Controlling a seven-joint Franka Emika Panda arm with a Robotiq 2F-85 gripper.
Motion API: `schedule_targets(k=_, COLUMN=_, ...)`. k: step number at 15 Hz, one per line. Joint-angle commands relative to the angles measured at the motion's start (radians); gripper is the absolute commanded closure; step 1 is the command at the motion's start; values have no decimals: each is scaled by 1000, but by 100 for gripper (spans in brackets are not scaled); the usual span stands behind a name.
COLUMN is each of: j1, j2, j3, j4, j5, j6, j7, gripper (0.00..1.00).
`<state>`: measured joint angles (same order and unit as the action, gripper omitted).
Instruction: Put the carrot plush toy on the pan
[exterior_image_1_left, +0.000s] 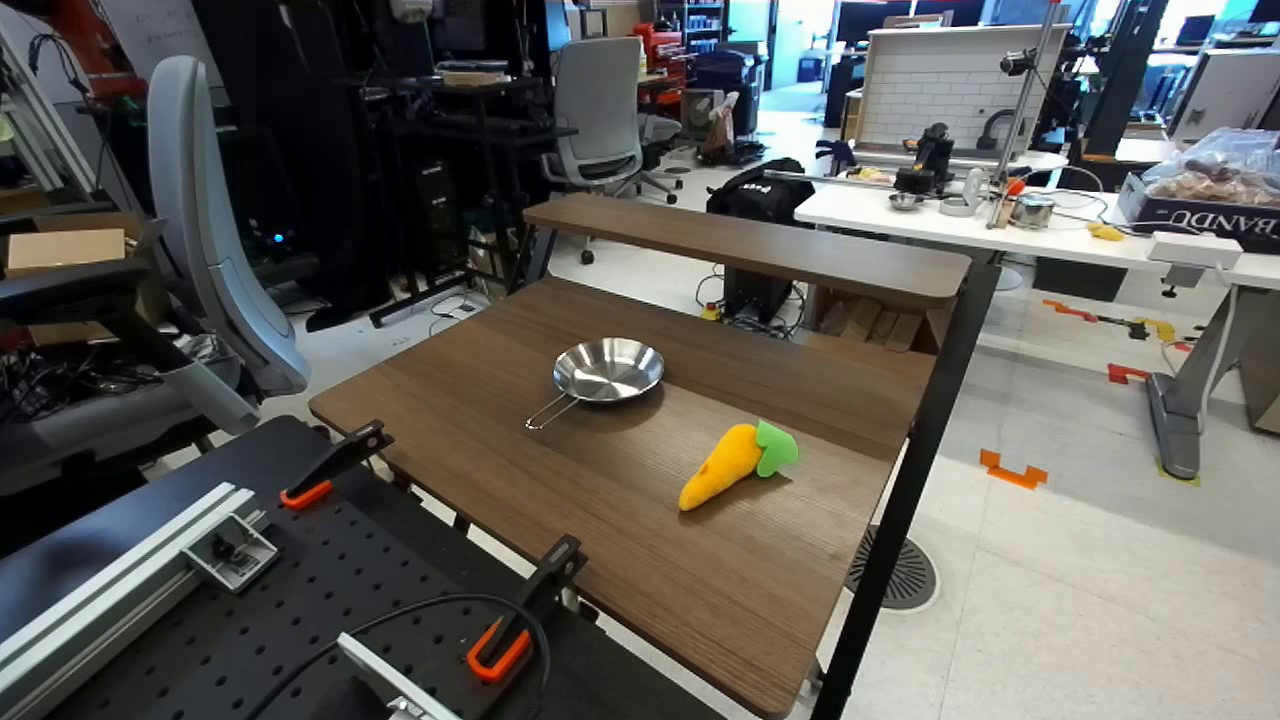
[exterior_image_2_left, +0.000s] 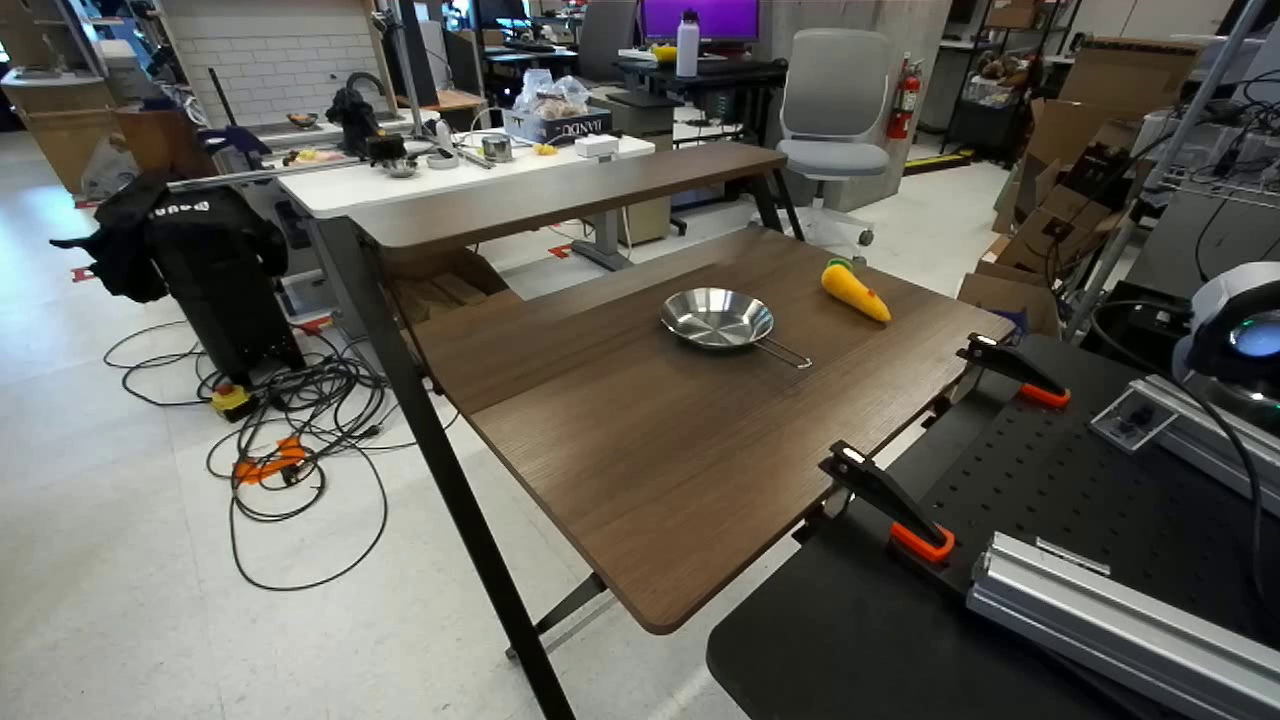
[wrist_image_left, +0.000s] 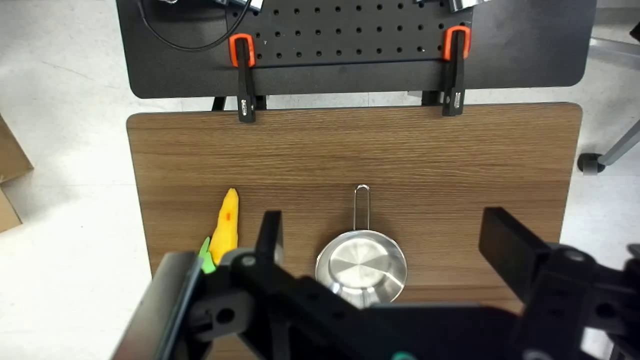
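I'm peering past my gripper (wrist_image_left: 383, 220), fingers wide apart, and it's kinda hiding the bottom rim of the pan (wrist_image_left: 361, 260) plus some of the leafy end on the carrot plush toy (wrist_image_left: 226, 230), which is lying yellow-orange, tapered, red-spotted on the table (wrist_image_left: 350, 145) at the wrist view's left.

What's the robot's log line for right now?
black gripper: open, holding nothing | round silver metal pan: empty, on brown rectangular table | green-topped, cone-shaped yellow plush carrot: on table, apart from pan
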<state>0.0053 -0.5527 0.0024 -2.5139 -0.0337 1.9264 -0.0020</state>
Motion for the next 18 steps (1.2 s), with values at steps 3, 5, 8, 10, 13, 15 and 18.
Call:
schedule_targets(k=3, j1=-26, j2=105, j3=-18, j4=16, j5=-23, j6=74, j7=-8, gripper=0)
schedule_targets(k=5, j1=-35, j2=147, j3=-28, j4=21, j5=-28, j6=108, j7=-15, gripper=0)
schedule_targets(k=8, j1=-54, j2=217, j3=-42, j4=31, j5=-48, j6=165, j7=-20, gripper=0)
schedule_targets(k=10, j1=-67, j2=267, j3=-52, j4=40, j5=-64, j6=201, j7=-23, gripper=0)
schedule_targets(k=13, j1=-87, j2=347, j3=-72, j4=58, j5=-93, j6=264, j7=-32, gripper=0)
schedule_targets(k=15, j1=-100, j2=403, j3=-86, j4=77, j5=-107, j6=302, j7=-45, gripper=0)
schedule_targets(k=18, j1=-114, j2=485, j3=-107, j4=105, j5=-126, j6=364, j7=-70, gripper=0)
